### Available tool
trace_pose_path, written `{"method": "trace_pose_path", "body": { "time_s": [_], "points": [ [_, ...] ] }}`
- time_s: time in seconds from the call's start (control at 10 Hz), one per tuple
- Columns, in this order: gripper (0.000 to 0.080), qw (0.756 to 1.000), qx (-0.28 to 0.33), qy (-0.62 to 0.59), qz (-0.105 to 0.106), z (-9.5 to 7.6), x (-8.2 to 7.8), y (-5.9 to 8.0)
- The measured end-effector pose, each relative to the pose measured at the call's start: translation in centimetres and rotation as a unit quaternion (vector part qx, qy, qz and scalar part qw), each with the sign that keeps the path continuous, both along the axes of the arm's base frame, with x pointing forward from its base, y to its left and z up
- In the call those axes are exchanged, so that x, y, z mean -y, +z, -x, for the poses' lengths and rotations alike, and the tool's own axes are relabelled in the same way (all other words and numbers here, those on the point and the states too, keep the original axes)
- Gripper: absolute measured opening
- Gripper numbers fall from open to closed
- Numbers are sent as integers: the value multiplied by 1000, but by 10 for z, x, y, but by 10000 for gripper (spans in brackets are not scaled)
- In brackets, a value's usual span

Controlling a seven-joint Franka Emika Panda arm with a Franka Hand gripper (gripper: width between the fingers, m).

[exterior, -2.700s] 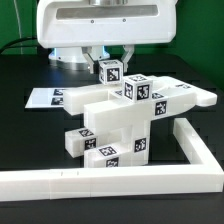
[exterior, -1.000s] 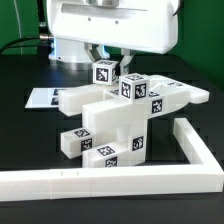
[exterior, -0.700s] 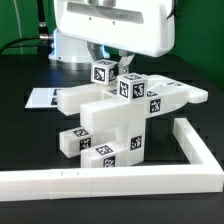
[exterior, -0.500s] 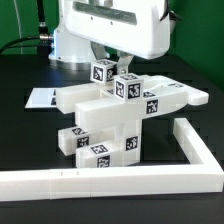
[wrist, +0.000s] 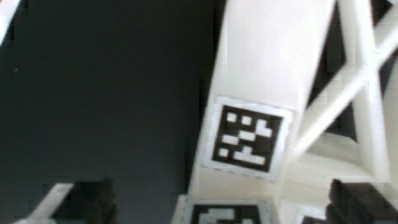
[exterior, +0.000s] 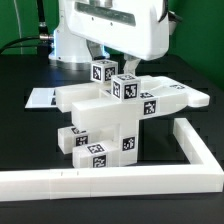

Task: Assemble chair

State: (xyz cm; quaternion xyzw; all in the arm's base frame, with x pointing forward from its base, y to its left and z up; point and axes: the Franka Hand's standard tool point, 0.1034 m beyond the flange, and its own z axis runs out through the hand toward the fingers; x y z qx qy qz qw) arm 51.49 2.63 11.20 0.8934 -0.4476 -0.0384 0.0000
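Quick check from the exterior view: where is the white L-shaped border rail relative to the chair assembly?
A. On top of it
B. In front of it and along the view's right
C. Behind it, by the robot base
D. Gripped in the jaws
B: the border rail lies flat on the table in front of the chair and turns up along the exterior view's right.

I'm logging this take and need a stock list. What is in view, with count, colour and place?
chair: one joined structure, white with black-and-white tags, mid-table, inside the rail's corner.
border rail: one, white, L-shaped, along the front and the exterior view's right.
marker board: one, white, flat on the table at the exterior view's left, behind the chair.
table: one, black.
robot arm: one, glossy white, above the chair.
end effector: one, at the chair's top tagged block; grip unclear.
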Motion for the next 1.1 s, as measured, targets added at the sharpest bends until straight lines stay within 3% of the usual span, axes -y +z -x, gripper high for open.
{"method": "trace_pose_path", "body": {
  "time_s": [0.1,0.6,1.1],
  "points": [
    [642,999,2,32,-2,0,0,0],
    [649,981,6,195,-13,1,1,-1],
    [649,898,12,439,-15,2,9,-4]
  ]
}}
